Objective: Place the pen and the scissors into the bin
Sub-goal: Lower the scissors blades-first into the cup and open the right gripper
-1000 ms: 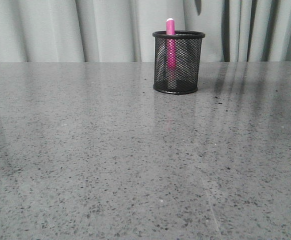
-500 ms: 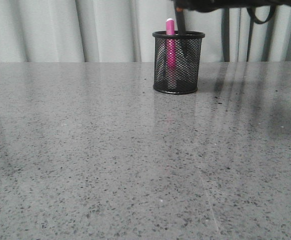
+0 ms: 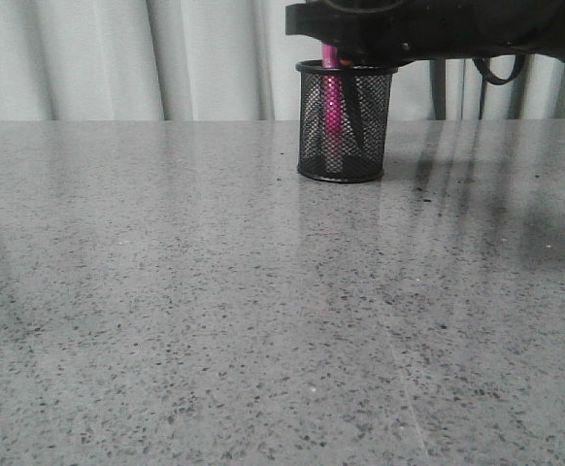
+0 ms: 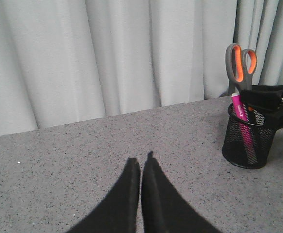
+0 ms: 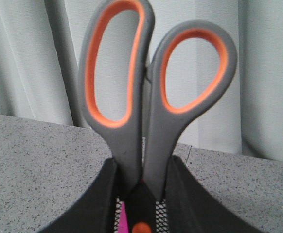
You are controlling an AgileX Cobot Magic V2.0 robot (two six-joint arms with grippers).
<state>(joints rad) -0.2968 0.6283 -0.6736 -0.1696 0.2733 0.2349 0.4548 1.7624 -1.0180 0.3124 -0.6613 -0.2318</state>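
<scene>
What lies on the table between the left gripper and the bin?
Nothing: in the left wrist view, bare table lies between the left gripper and the bin.

In the front view the right arm (image 3: 438, 29) covers the pen's (image 3: 332, 92) cap and is cut off by the top edge. The scissors' (image 5: 153, 104) blades vanish inside the bin (image 5: 163, 213); whether their tips reach its base is probably beyond telling.
</scene>
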